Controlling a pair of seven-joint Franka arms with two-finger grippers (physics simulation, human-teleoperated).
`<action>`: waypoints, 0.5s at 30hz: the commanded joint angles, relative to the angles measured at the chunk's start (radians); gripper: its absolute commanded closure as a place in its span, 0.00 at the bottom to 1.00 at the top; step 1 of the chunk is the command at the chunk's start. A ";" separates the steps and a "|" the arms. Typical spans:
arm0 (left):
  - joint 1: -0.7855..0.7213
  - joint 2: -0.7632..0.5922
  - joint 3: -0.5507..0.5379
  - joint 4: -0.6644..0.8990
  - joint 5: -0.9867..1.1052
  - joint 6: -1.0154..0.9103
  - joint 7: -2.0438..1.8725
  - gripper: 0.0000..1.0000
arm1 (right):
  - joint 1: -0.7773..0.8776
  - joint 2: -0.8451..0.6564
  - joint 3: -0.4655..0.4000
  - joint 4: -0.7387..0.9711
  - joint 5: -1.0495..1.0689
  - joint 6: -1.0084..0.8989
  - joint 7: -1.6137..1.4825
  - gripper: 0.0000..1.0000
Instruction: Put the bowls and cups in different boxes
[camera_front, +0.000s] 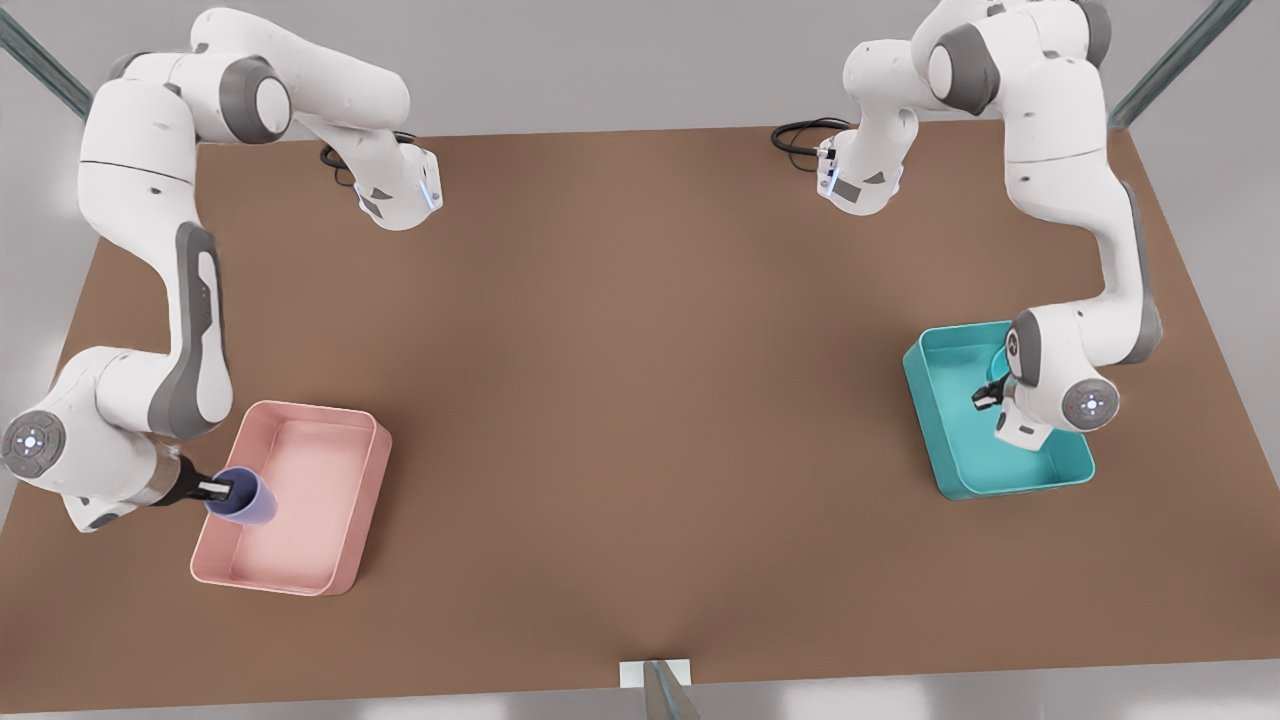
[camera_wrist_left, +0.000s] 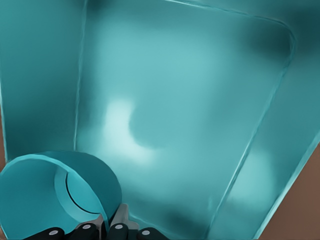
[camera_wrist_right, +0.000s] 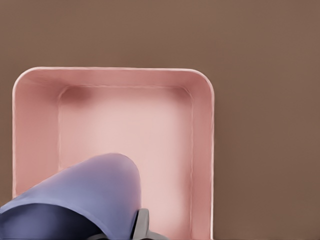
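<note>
My right gripper (camera_front: 214, 489) is at the front view's left, shut on the rim of the lavender cup (camera_front: 245, 496). It holds the cup tilted over the near-left part of the pink box (camera_front: 352, 500). In the right wrist view the cup (camera_wrist_right: 85, 195) hangs over the pink box's floor (camera_wrist_right: 150, 125). At the front view's right, my left gripper (camera_front: 985, 398) reaches into the teal box (camera_front: 925, 395), with the arm hiding most of the bowl. In the left wrist view its fingers (camera_wrist_left: 120, 222) pinch the wall of the teal bowl (camera_wrist_left: 40, 200) just above the teal box's floor (camera_wrist_left: 190, 100).
Both boxes sit on a brown table (camera_front: 640, 380), the pink one near the front-left edge and the teal one at the right. A small white block (camera_front: 655, 672) stands at the middle of the front edge. Black cables (camera_front: 800, 135) lie near the arm bases at the back.
</note>
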 joint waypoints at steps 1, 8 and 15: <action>0.000 0.010 0.001 -0.024 -0.020 0.179 -0.014 0.79 | -0.008 0.060 0.000 0.006 0.003 0.040 -0.360 0.79; 0.000 -0.036 -0.008 -0.059 -0.021 0.131 -0.011 0.00 | 0.009 0.181 0.009 0.006 0.020 0.173 -0.325 0.79; 0.083 -0.246 -0.231 0.513 -0.060 -0.686 0.313 0.00 | 0.011 0.166 0.011 0.005 0.015 0.158 -0.325 0.00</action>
